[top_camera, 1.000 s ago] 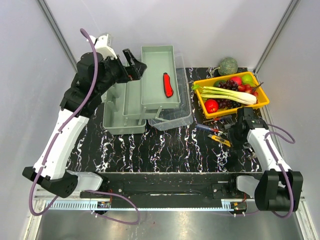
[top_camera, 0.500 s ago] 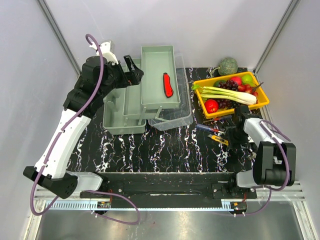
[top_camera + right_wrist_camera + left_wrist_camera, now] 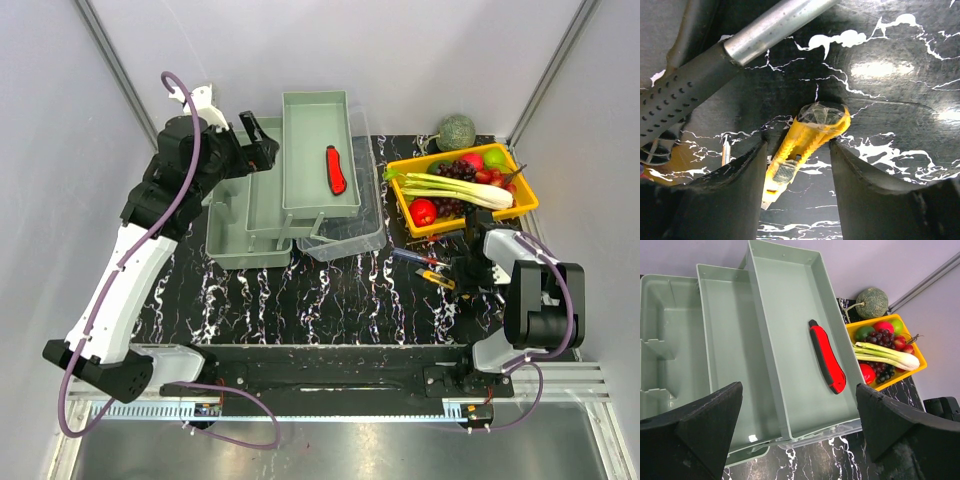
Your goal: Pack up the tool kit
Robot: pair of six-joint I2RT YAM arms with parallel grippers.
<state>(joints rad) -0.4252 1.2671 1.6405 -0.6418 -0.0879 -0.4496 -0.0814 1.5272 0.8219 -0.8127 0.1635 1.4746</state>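
The pale grey-green toolbox (image 3: 262, 205) stands open at the back left with its trays folded out and its clear lid (image 3: 350, 238) lying flat. A red utility knife (image 3: 335, 169) lies in the top tray and also shows in the left wrist view (image 3: 827, 358). My left gripper (image 3: 256, 136) is open and empty, held above the toolbox's far left side (image 3: 800, 440). A yellow utility knife (image 3: 440, 280) lies on the table. My right gripper (image 3: 465, 268) is open, low over the table, and its fingers straddle the yellow knife (image 3: 805, 142) with gaps on both sides.
A hammer with a black grip (image 3: 685, 100) and a thin screwdriver (image 3: 413, 257) lie beside the yellow knife. An orange-yellow tray (image 3: 527, 203) of fruit and vegetables stands at the back right, and a melon (image 3: 458, 130) sits behind it. The table's top is black marble.
My right arm has folded in and brought its gripper left and down over the yellow knife. My left gripper has drawn back a little to the left from above the toolbox.
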